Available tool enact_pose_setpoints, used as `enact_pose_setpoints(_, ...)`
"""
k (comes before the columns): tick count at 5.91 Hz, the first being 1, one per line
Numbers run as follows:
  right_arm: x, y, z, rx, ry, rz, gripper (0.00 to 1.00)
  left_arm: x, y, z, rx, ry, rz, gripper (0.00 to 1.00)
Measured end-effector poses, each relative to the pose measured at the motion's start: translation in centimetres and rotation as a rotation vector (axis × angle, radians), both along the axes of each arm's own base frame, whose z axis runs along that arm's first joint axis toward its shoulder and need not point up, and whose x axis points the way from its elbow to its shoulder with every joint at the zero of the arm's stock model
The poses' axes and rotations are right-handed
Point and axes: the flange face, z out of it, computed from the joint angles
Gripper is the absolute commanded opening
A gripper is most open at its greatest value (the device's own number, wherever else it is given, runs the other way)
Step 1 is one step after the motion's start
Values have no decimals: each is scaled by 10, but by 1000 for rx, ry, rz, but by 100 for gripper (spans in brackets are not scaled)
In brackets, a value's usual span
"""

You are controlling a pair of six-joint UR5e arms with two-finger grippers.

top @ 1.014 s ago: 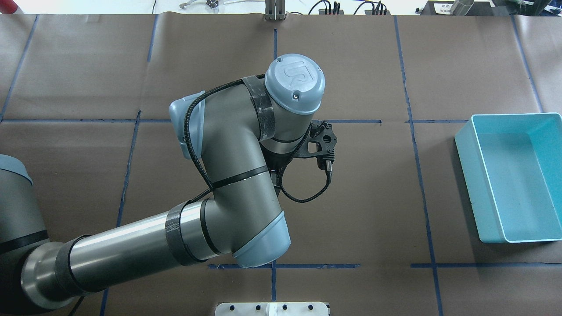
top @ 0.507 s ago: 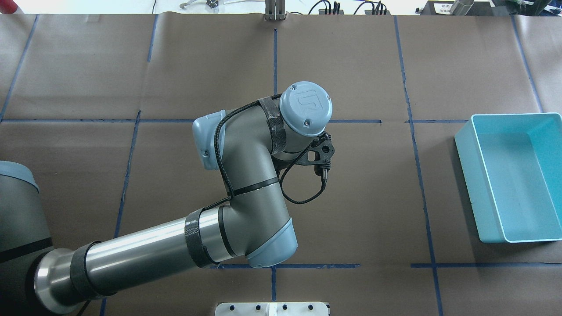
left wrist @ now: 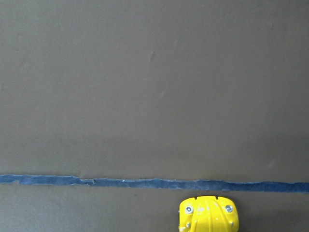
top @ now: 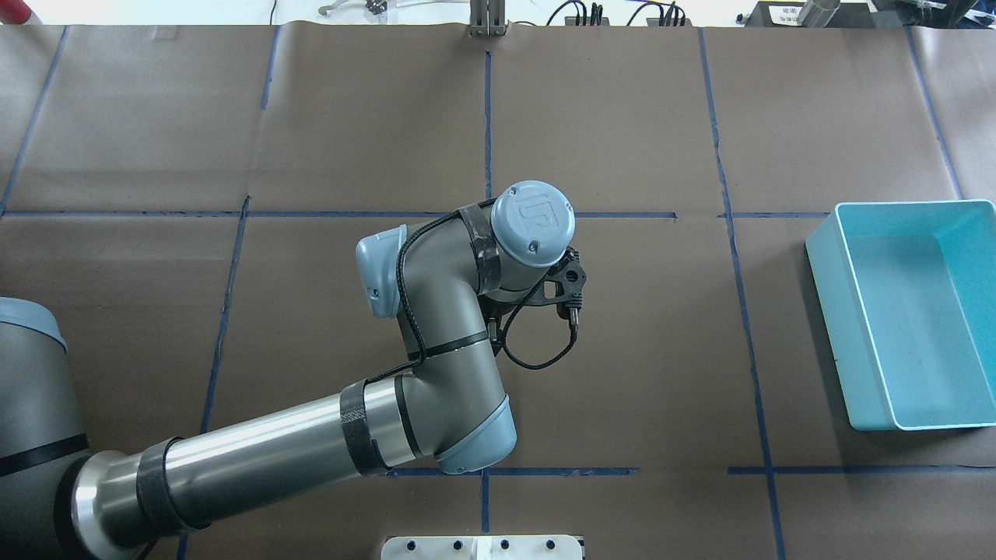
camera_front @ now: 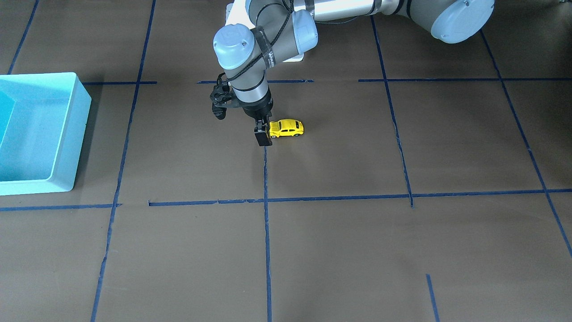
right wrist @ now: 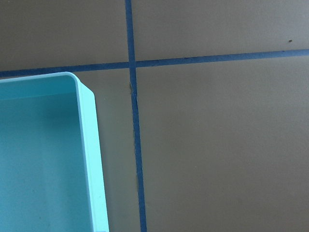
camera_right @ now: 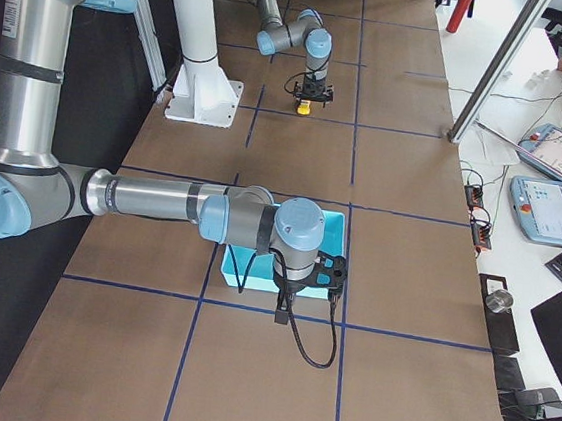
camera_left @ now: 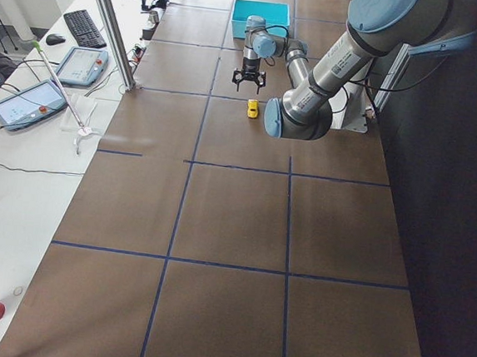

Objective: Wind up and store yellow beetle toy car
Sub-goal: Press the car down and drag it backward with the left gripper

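The yellow beetle toy car (camera_front: 286,128) stands on its wheels on the brown table near the middle; it also shows in the side views (camera_left: 252,109) (camera_right: 302,107). My left gripper (camera_front: 263,134) points straight down at the car's end nearest the bin. It is open, with its fingers still above the table and not touching the car. The left wrist view shows that end of the car (left wrist: 207,216) at its bottom edge, beside a blue tape line. In the overhead view my left wrist (top: 535,224) hides both car and gripper. My right gripper (camera_right: 280,311) hovers by the bin; I cannot tell its state.
A light blue open bin (camera_front: 67,147) (top: 856,334) stands empty at the table's right-arm side, and its corner shows in the right wrist view (right wrist: 91,145). Blue tape lines cross the brown paper. A white base plate (top: 482,547) sits at the robot's edge.
My left wrist has come down and moved back toward the robot's side of the table, settling over the car. The bin has not moved.
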Motion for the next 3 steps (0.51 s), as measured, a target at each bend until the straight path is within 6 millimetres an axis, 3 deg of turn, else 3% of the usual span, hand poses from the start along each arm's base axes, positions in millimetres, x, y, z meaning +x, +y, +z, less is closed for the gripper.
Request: enact_pose_setpoints(3,0,0,0,-2,0,0,100,12,19,13,-16,-5,12,100)
